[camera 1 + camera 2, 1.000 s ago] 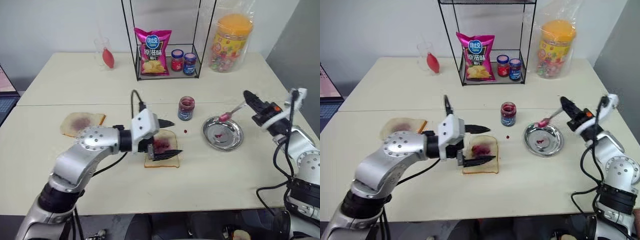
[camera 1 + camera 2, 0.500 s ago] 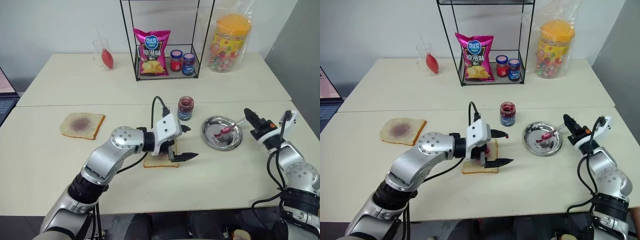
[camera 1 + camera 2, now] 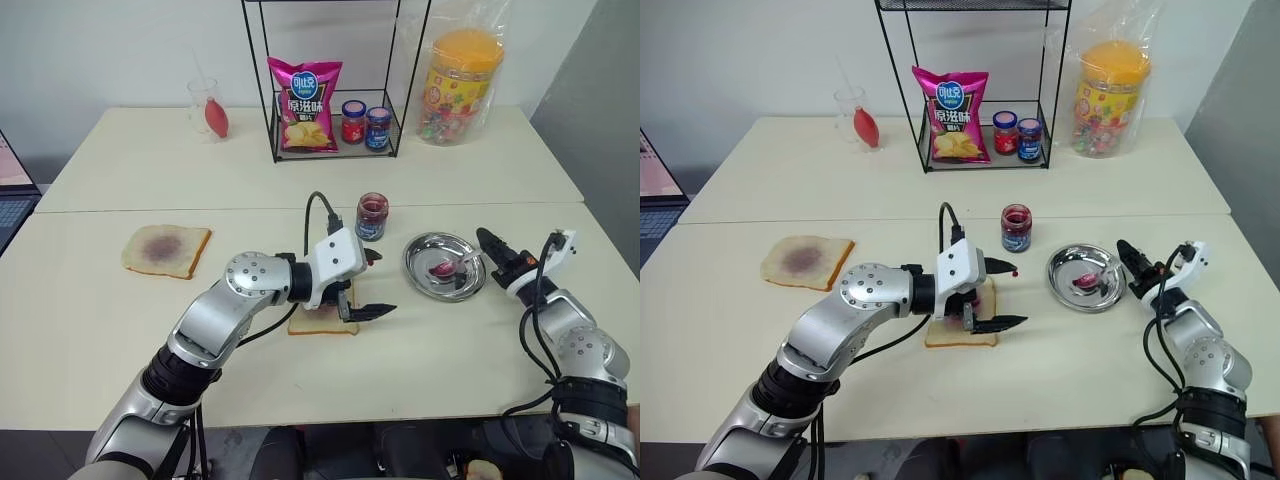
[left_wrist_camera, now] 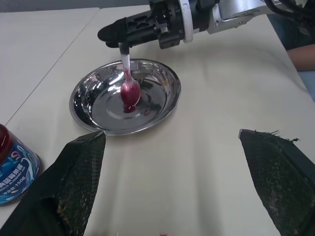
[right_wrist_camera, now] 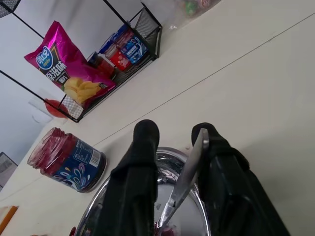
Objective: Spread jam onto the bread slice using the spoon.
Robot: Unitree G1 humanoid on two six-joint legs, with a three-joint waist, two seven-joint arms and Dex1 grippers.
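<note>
We see the right tool (image 3: 486, 240) at the rim of the metal dish (image 3: 424, 271) on the desk (image 3: 450, 350), its two black fingers parted, with the spoon (image 4: 129, 84) leaning against one finger; whether it is pinched or merely resting there we cannot tell. The spoon's jam-smeared bowl sits inside the dish. The left tool (image 3: 376, 284) hovers with its fingers spread wide just beside the bread slice (image 3: 320, 322), which lies on the desk under the left wrist (only its near crust, right side and part of its jam-stained top show). The jam (image 3: 372, 208) fills the open blue-labelled jar (image 3: 371, 219), standing behind the slice and left of the dish. Another stained slice (image 3: 165, 249) lies well apart on the left.
</note>
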